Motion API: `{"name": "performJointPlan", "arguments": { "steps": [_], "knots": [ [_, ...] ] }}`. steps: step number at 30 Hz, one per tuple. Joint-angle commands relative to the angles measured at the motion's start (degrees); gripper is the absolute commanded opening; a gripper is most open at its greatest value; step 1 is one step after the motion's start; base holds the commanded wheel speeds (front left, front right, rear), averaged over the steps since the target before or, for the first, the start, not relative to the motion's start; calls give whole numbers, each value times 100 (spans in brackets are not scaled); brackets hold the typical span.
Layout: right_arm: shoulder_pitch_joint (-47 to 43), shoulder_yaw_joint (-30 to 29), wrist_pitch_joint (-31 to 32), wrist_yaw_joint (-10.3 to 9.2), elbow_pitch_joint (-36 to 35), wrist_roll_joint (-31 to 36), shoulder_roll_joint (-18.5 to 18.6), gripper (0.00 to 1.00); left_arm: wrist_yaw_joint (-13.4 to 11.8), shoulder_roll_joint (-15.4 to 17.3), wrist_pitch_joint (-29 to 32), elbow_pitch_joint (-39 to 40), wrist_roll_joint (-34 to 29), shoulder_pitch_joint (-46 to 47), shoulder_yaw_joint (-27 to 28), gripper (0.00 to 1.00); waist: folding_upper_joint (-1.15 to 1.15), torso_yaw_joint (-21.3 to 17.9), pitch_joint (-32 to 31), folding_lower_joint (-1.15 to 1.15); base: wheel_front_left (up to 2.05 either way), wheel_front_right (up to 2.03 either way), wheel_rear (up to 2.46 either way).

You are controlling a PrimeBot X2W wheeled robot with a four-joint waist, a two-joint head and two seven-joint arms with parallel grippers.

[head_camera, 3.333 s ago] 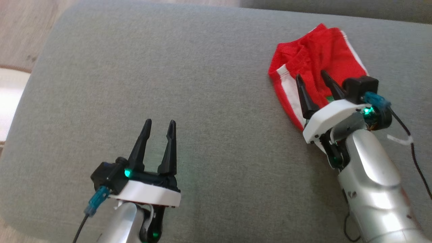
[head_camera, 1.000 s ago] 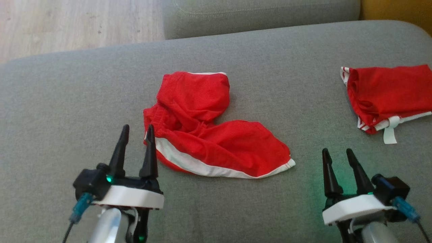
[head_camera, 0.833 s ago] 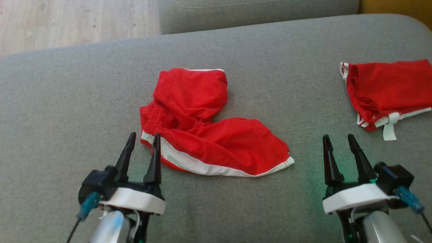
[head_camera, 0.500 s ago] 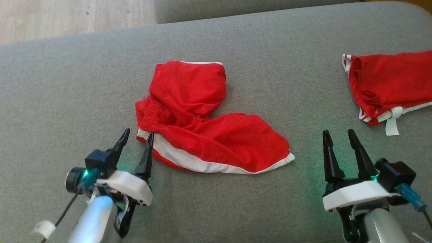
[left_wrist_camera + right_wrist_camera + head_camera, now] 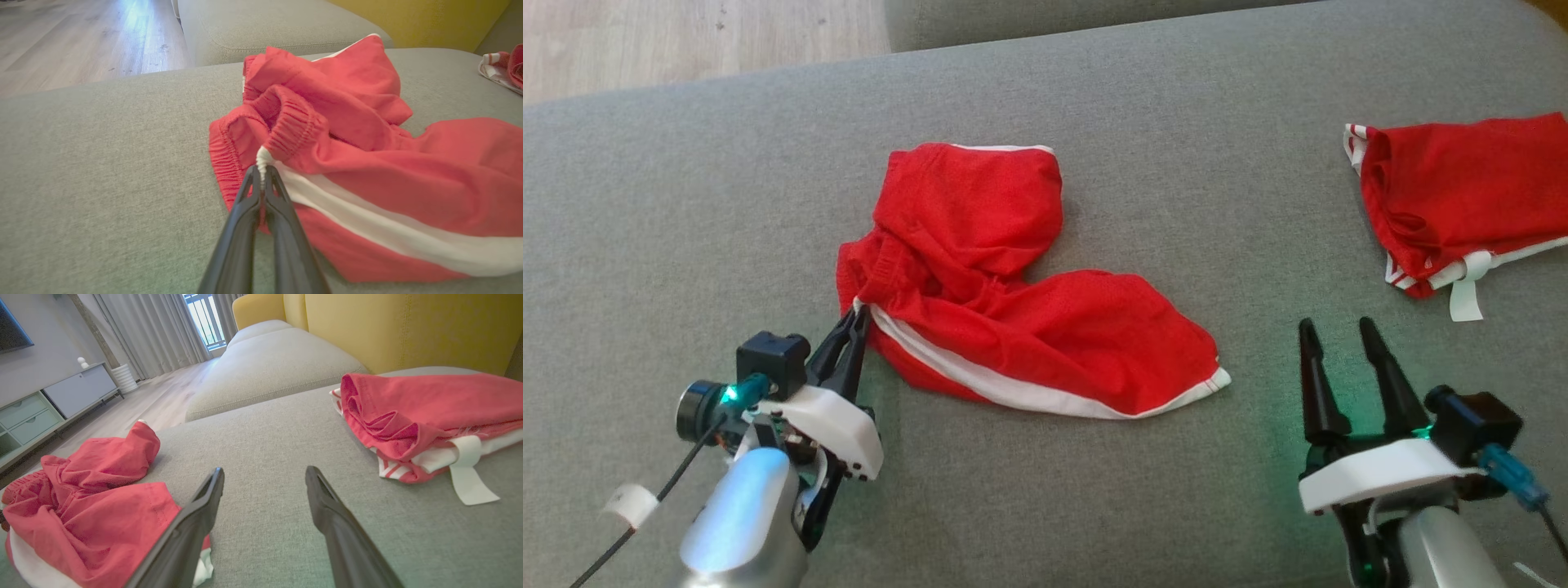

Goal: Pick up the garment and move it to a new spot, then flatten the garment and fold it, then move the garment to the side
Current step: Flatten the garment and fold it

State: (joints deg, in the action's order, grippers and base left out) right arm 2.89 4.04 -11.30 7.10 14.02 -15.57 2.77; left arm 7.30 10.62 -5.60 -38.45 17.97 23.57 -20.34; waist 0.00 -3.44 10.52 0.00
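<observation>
The garment point(image 5: 1029, 327) is a crumpled pair of red shorts with a white side stripe, lying mid-cushion. My left gripper point(image 5: 856, 320) is shut on the white end of its elastic waistband, at the garment's near left corner. The left wrist view shows the two fingers pinched together on that white corner of the garment point(image 5: 367, 163), with the gripper point(image 5: 261, 171) low over the cushion. My right gripper point(image 5: 1335, 324) stands open to the right of the shorts' hem, nothing between its fingers. From the right wrist, the garment point(image 5: 90, 506) lies left of the open gripper point(image 5: 264, 473).
A second red garment point(image 5: 1462, 196), folded with white trim and a white tag, lies at the far right of the grey cushion point(image 5: 686, 204); it also shows as a folded pile point(image 5: 429, 408). Wooden floor point(image 5: 686, 41) lies beyond the cushion's far left edge. A yellow backrest point(image 5: 388, 326) rises behind.
My left gripper moved forward to the waistband corner and closed on it, pulling the fabric into a point. The right gripper stayed open. The head camera shifted slightly.
</observation>
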Motion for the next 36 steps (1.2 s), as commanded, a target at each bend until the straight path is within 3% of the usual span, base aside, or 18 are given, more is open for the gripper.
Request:
{"name": "performJointPlan", "arguments": {
  "steps": [1, 9, 25, 36],
  "knots": [
    [117, 190, 37, 39, -109, -11, 11, 100, 15, 196, -98, 154, 81, 248, 108, 0, 0, 12, -10, 0, 0, 0, 0],
    [113, 726, 264, 39, -48, 343, 34, 100, 17, 313, -315, 429, 386, 191, -151, 0, 0, 163, -31, 0, 0, 0, 0],
    [245, 1819, 1028, 39, 382, 823, 892, 100, -121, 303, -283, 975, 488, -59, -256, 0, 0, 515, -42, 0, 0, 0, 0],
    [603, 1777, 1112, 39, 810, 1142, 897, 100, -172, 325, -194, 1131, 529, -76, -324, 0, 0, 572, -24, 0, 0, 0, 0]
  ]
}}
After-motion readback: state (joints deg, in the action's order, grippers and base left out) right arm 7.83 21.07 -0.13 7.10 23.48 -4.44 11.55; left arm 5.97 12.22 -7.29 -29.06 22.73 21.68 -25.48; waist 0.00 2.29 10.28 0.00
